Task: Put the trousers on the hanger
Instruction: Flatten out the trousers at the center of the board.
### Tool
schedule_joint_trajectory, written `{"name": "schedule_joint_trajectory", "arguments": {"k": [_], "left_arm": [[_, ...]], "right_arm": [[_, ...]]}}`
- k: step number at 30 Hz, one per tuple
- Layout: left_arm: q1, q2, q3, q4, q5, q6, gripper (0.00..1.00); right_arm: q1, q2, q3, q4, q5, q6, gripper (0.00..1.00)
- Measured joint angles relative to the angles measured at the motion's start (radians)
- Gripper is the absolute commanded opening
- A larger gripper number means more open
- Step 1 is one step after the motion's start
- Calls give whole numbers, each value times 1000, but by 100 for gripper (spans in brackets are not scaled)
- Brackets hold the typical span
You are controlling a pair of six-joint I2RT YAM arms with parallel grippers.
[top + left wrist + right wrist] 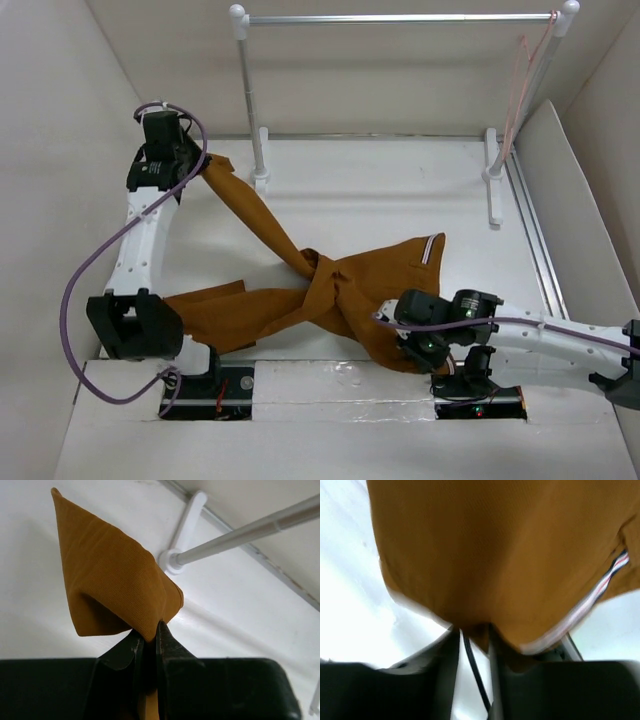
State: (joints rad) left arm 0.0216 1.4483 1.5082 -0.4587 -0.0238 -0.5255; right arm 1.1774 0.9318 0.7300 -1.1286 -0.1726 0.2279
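Tightly: left gripper [147, 636] on trousers [345, 290]

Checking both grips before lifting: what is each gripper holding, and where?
Left gripper pinches the trousers at a leg end; right gripper is parted at their waist edge.

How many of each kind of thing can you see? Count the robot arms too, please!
brown trousers: 1
pink hanger: 1
silver rail: 1
robot arms: 2, the left arm and the right arm
total: 5
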Motion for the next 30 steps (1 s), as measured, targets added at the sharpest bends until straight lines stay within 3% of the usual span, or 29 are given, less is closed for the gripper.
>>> {"name": "schedule_joint_trajectory", "arguments": {"k": [1,2,4,7,11,15,19,22,25,27,28,30], "left_arm": [[0,5,2,-9,-13,6,0],[0,45,10,-10,-16,6,0],[2,93,14,-14,-34,17,0],[6,174,17,-18,-37,40,11],[7,254,13,-20,-13,76,56],[-8,234,-4,-19,17,101,53],[-28,132,-58,-16,41,110,63],[-34,13,-144,-5,101,106,65],[-61,-120,-271,3,178,106,65],[-136,-188,-338,-2,227,116,69],[-198,-210,-360,-4,246,121,69],[-324,-229,-384,3,288,129,70]], "right_arm": [[3,0,3,-34,3,15,78],[9,0,22,-38,5,17,78],[10,-2,77,-69,31,46,92],[-16,-1,218,-53,114,64,90],[-259,22,299,121,229,36,91],[-645,77,183,365,254,-15,97],[-998,174,64,549,203,-54,100],[-1139,282,55,653,108,-72,100],[-1166,397,55,758,-14,-89,100],[-1163,468,55,813,-98,-95,96],[-1162,499,50,843,-134,-93,80],[-1164,534,29,903,-186,-90,31]]}}
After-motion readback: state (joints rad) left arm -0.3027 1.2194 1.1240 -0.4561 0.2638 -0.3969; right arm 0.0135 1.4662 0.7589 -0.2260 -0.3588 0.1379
